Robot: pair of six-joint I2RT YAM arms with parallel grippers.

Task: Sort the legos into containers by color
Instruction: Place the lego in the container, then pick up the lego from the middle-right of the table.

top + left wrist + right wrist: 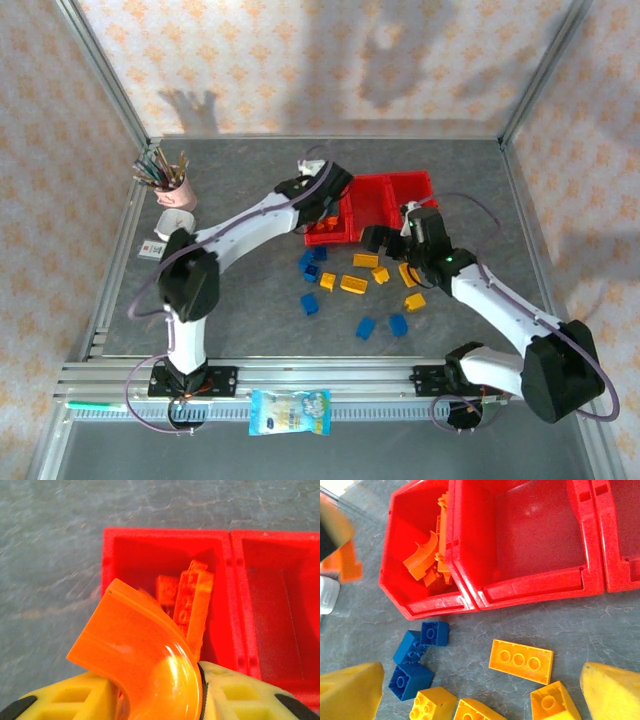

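Red containers [535,586] hold orange legos [422,555] at the left end

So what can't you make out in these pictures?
Left wrist view: the curved orange brick, lower end cut off by the bottom edge.
Right wrist view: the rightmost red bin, cut by the frame edge, contents unknown; a blurred orange shape at the left edge, unidentifiable.
Top view: the pencils in the pink cup, too small to count.

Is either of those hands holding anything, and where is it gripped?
The left hand pinches a curved orange lego by one end; the right hand is open, holding nothing.
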